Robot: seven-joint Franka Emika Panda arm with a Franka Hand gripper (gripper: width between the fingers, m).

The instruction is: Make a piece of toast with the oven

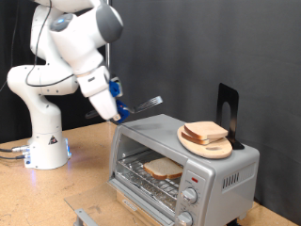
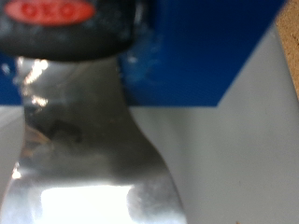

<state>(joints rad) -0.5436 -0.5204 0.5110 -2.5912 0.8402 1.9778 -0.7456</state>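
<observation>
The silver toaster oven (image 1: 226, 174) stands on the wooden table at the exterior view's right, with two knobs (image 1: 188, 196) at its front. One slice of toast (image 1: 162, 169) lies on the wire rack inside. More bread slices (image 1: 204, 132) sit on a round wooden board (image 1: 218, 149) on the oven's roof. My gripper (image 1: 117, 105) hangs just above the oven's left top corner, shut on a metal utensil (image 1: 146, 102) that points over the roof. In the wrist view the utensil's shiny blade (image 2: 84, 159) fills the picture under its black and red handle (image 2: 61, 23).
A black stand (image 1: 228, 111) rises behind the board on the oven. The arm's white base (image 1: 45, 146) stands on the table at the exterior view's left. A grey part (image 1: 87, 217), perhaps the oven's door, lies low in front of the oven.
</observation>
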